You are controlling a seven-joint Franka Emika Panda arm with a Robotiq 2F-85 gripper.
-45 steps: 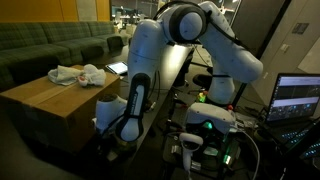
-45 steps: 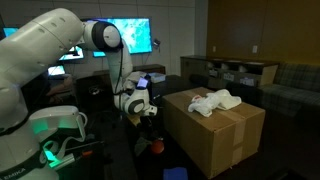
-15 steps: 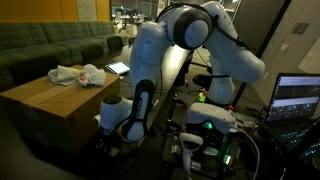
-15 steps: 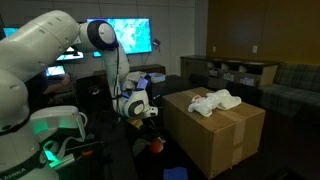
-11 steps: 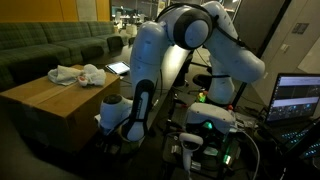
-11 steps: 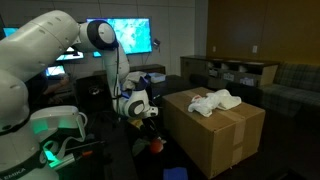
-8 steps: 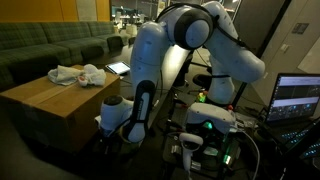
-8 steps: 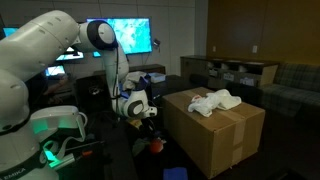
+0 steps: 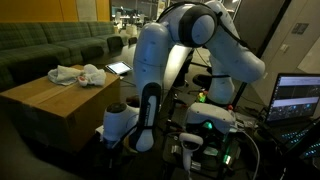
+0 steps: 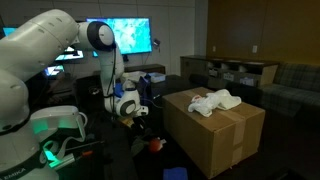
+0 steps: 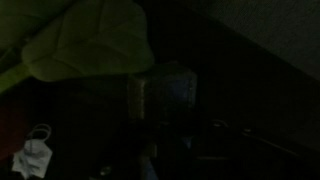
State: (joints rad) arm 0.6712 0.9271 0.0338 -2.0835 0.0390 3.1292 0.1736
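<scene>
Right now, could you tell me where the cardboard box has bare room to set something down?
The box top is bare between the white cloth and its near edge. Beside the box it is crowded: the shut gripper hangs low there, near a red thing.

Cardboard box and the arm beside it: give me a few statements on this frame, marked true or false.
1. A white cloth lies on the cardboard box. True.
2. The gripper rests on top of the box. False: it hangs low beside the box.
3. A green sofa stands behind the box. True.
4. The laptop screen is dark. False: it is lit.
5. The gripper is open. False: it is shut.
</scene>
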